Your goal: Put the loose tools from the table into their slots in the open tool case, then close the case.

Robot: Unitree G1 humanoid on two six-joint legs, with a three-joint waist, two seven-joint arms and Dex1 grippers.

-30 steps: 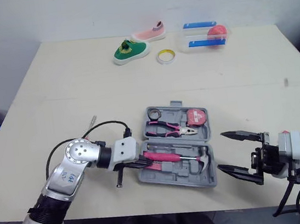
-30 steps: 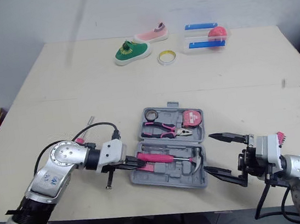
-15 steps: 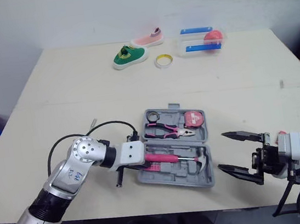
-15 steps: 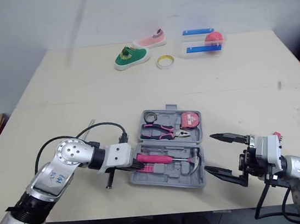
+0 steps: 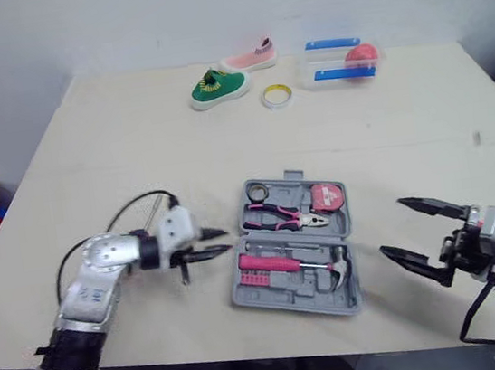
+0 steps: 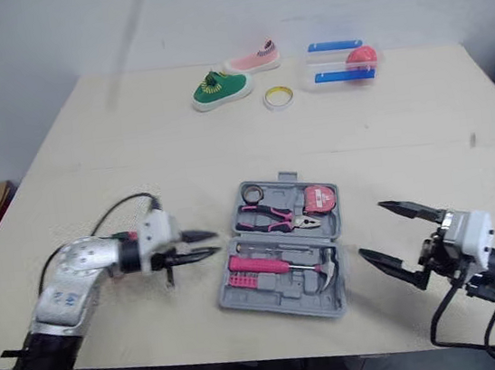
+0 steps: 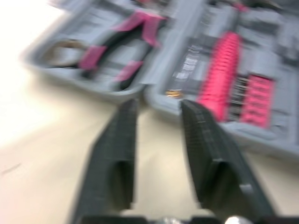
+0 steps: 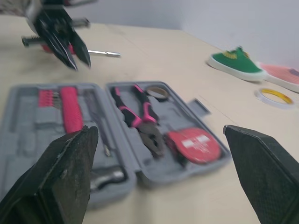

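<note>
Left end effector, fingers parted and empty, sits just left of the open tool case near the tabletop's front edge. We log pliers, a tape measure and a small ring in its far half. In the near half are a pink-handled hammer and pink bits. Right end effector gapes wide, empty, right of the case. Green shoe, pink shoe, tape roll and clear box lie far back.
</note>
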